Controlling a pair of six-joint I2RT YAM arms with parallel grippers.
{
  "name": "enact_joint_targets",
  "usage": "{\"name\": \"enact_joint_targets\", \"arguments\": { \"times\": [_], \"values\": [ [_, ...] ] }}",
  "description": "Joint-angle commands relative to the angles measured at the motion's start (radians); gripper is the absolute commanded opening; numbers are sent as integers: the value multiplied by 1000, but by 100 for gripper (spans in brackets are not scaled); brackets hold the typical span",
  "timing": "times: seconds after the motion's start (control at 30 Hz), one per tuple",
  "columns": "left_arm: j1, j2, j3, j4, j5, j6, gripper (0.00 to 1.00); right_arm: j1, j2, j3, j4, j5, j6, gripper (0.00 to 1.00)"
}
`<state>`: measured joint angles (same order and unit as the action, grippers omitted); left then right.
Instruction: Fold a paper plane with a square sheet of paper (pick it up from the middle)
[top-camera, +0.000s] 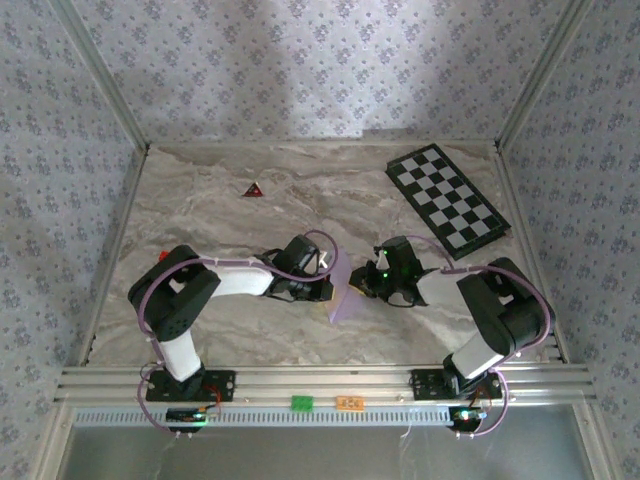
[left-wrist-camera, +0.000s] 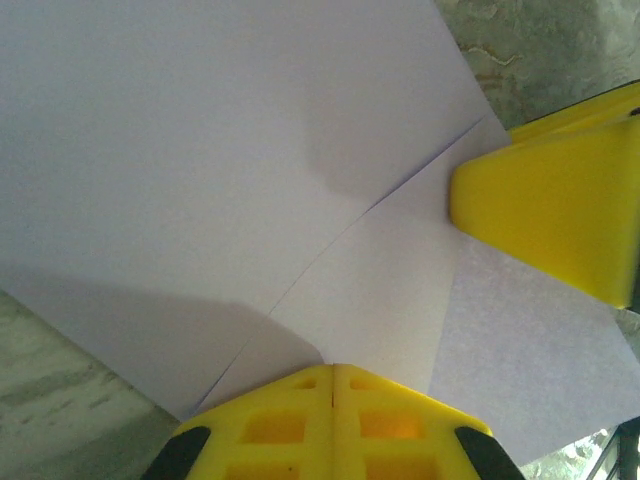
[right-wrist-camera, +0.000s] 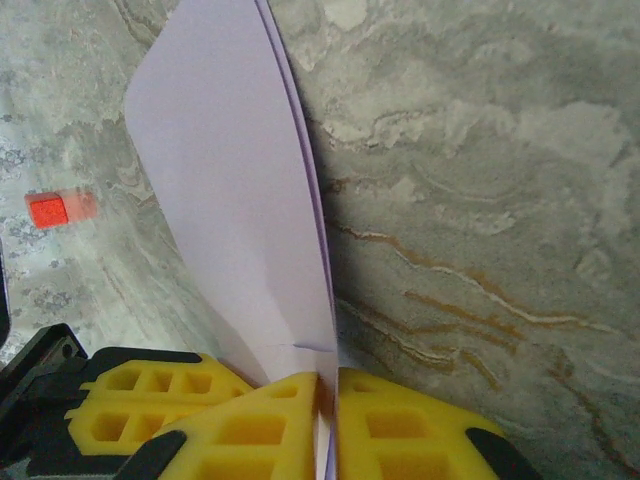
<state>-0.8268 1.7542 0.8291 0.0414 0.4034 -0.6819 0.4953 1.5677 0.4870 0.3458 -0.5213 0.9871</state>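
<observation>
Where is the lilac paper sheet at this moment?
In the top view the lilac paper sheet is at the near centre of the table, gripped by the left hand and the right hand on either side.

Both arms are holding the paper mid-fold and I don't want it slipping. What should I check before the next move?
1. Grip of left gripper on the sheet: ok, shut on it.
2. Grip of right gripper: ok, shut on the sheet's edge.
3. Folded layers flush: not ok, they gape slightly.
4. Lower edge off the table: cannot tell.
5. Distance of checkered board and red triangle from the sheet: ok.
</observation>
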Motion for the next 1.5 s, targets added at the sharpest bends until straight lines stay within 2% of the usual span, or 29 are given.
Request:
{"name": "enact_joint_targets", "arguments": {
  "times": [0.0,0.13,0.27,0.33,0.4,0.5,0.6,0.7,0.87,1.0,1.07,1.17,1.33,1.47],
  "values": [
    [-10,-36,13,-21,3,-5,0,-1,9,-8,9,-6,-2,12],
    [-10,-66,5,-26,-1,-7,0,-1,-4,-11,22,-16,-3,7],
    [-9,-143,4,-45,-26,-8,10,3,-79,-19,6,13,-25,5],
    [-11,-207,1,-66,-61,-4,20,9,-145,0,-89,57,-81,5],
    [-10,-300,-11,-101,-134,11,27,29,-224,58,-283,141,-178,5],
    [-8,-446,-52,-168,-283,32,34,104,-310,185,-570,355,-342,5],
    [8,-605,-136,-195,-400,21,40,192,-331,309,-808,603,-434,5],
    [43,-763,-234,-203,-445,-9,57,272,-305,407,-998,835,-468,4],
    [103,-976,-332,-282,-477,-47,83,387,-177,575,-1316,1265,-312,3],
    [166,-1089,-364,-356,-469,-67,99,464,-20,692,-1532,1453,-131,3],
    [202,-1116,-369,-361,-428,-67,100,502,65,748,-1592,1501,-59,4],
    [244,-1129,-337,-448,-452,-106,100,541,196,809,-1607,1488,-28,3],
    [296,-1151,-297,-572,-524,-136,100,581,297,822,-1352,1301,-163,4],
    [316,-1200,-308,-564,-499,-126,100,581,311,806,-1143,1096,-243,5]
  ]
}}
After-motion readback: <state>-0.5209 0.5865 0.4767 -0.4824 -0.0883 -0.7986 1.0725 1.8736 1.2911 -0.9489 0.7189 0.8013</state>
